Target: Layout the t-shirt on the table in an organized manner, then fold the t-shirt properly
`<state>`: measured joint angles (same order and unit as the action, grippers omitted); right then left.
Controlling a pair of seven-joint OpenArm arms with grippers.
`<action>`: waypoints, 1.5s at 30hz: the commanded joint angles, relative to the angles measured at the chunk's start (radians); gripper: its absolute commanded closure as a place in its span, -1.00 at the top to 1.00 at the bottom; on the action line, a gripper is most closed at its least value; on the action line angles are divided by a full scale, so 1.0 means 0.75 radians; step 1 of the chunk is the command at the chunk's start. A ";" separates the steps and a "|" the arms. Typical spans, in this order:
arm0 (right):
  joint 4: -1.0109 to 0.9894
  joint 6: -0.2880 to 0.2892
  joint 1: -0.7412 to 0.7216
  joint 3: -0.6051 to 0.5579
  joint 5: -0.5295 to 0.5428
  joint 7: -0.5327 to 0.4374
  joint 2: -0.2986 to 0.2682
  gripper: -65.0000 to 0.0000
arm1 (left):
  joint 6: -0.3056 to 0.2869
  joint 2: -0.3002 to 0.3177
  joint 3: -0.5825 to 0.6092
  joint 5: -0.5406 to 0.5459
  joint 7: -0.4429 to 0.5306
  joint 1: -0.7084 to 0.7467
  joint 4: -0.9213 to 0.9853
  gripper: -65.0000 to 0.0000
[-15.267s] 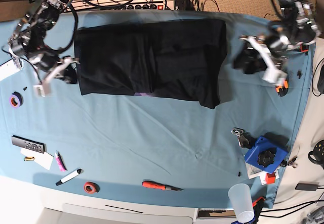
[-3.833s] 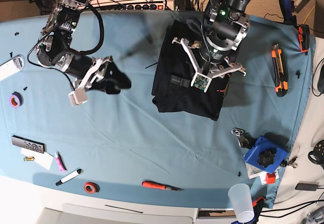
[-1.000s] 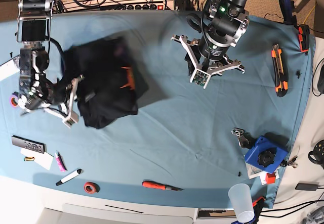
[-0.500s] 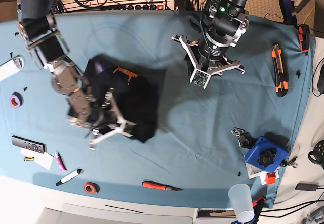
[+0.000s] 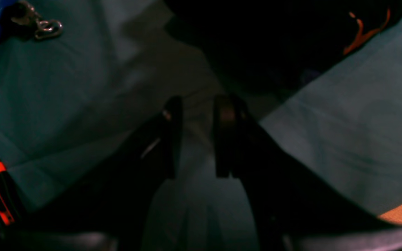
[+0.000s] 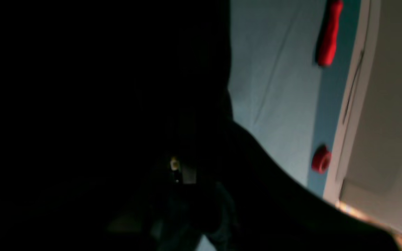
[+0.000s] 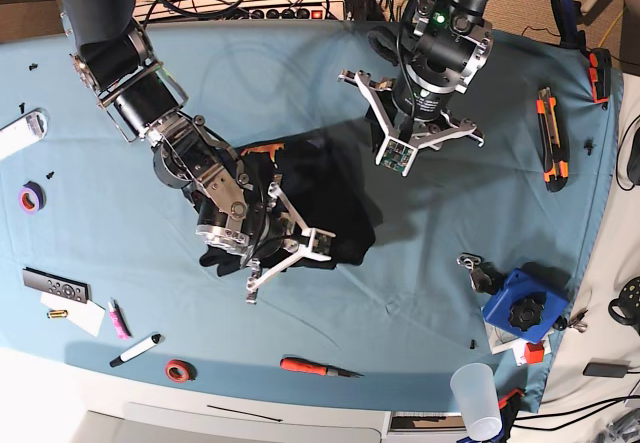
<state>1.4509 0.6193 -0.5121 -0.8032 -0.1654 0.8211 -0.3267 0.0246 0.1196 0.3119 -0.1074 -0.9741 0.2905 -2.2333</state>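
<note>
The black t-shirt (image 7: 335, 198) lies bunched in a heap near the middle of the light blue table (image 7: 300, 83), with its orange neck print (image 7: 262, 149) showing at the upper left. My right gripper (image 7: 268, 245) sits on the heap's front left part and is shut on the fabric. The shirt (image 6: 82, 104) fills much of the right wrist view and hides the fingers. My left gripper (image 7: 412, 135) hovers behind and to the right of the heap. In the left wrist view it (image 5: 195, 139) is open and empty above the cloth, with the shirt (image 5: 257, 42) just ahead.
A red screwdriver (image 7: 320, 367) and red tape roll (image 7: 179, 370) lie near the front edge. Keys (image 7: 478, 271), a blue box (image 7: 520, 303) and a plastic cup (image 7: 478, 398) are front right. An orange knife (image 7: 552, 138) is right; a remote (image 7: 55, 285) and marker (image 7: 135, 350) front left.
My right arm has dragged the bunched shirt from the left side toward the table's middle and front. The left arm has moved in toward the middle, open.
</note>
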 commanded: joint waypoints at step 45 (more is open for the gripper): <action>0.314 -0.095 0.511 1.105 0.932 0.198 0.133 -1.00 | -0.281 -0.032 0.000 0.358 0.384 -0.417 0.434 -1.00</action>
<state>1.6688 0.5495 -0.1020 0.0193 0.5186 1.0019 -0.2226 -0.1848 0.1047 0.3126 0.1551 -0.7067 -0.0090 -1.8946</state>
